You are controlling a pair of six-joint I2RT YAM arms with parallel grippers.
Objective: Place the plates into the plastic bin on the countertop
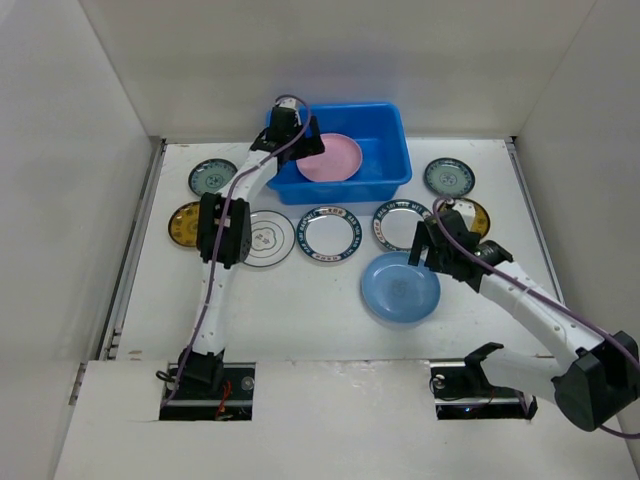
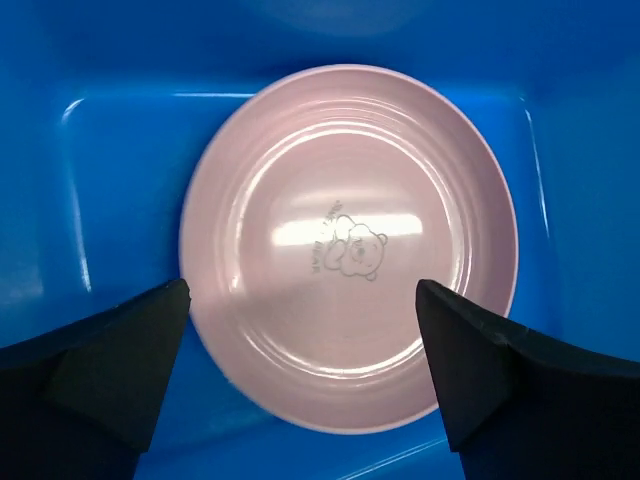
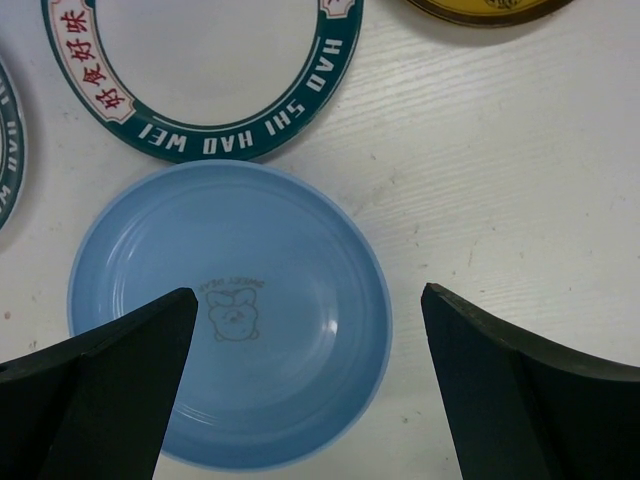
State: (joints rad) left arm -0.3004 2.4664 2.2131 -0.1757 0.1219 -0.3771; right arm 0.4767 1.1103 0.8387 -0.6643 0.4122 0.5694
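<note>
Blue plate (image 3: 230,315) lies flat on the bench (image 3: 500,200), directly under the right claw (image 3: 307,295), offset slightly left; jaws released. Left claw (image 2: 302,285) also released, above the pink plate (image 2: 350,180) in the plastic bin (image 2: 110,200).

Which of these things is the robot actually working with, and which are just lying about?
For the job: bin; pink plate inside it; blue plate; white plates; teal plates; yellow plates.
Just there: walls; cables.

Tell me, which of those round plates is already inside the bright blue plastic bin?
The plain pink round plate, lying flat in the bright blue plastic bin. All the others, like the plain light-blue plate, sit on the white countertop.
</note>
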